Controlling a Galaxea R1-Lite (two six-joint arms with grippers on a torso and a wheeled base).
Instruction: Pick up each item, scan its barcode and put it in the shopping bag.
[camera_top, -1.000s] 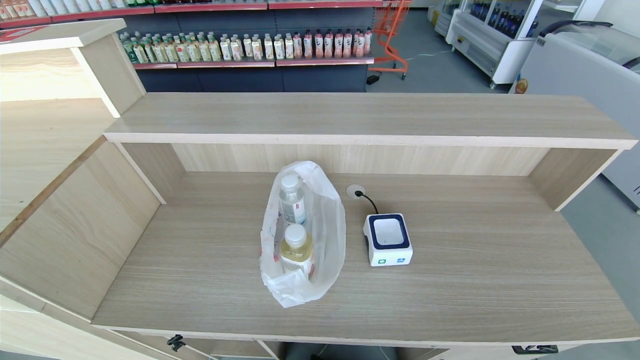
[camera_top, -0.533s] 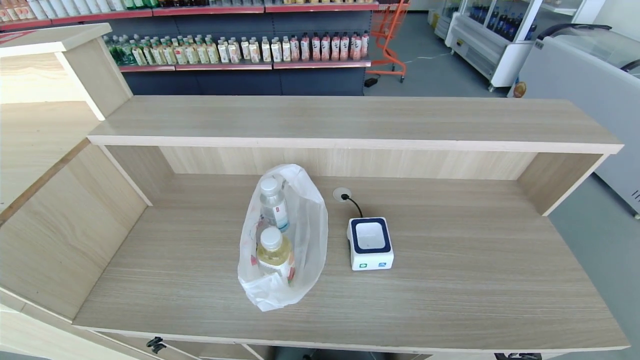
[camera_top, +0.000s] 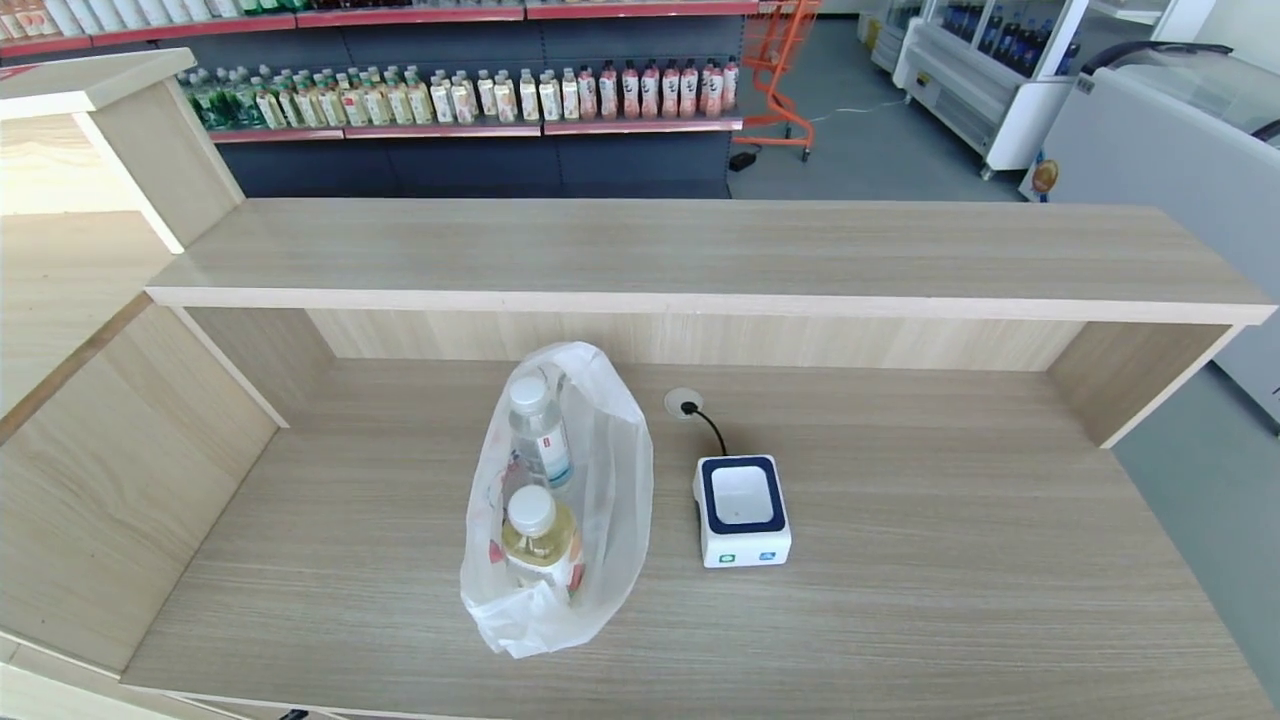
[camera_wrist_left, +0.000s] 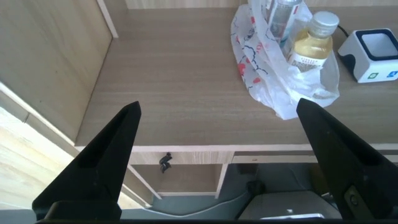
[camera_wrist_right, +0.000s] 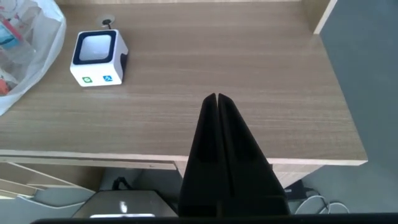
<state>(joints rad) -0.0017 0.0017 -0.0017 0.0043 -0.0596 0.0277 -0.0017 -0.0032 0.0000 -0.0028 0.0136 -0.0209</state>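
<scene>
Shopping bag (camera_top: 600, 500) stood on tabletop (camera_top: 950, 560) just beside scanner (camera_top: 742, 510), yellow bottle (camera_top: 540, 545) and clear bottle (camera_top: 538, 432) inside. Left hand (camera_wrist_left: 219, 107) spread, right hand (camera_wrist_right: 216, 97) pressed together, both empty. Risk: a bump could slump the floppy bag and spill the bottles.

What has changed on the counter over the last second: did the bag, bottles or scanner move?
Nothing on the counter moved; only the head camera's view shifted. The bag still holds the clear bottle and the yellow bottle, with the scanner beside it on the robot's right. Nothing was taken hold of or let go.
</scene>
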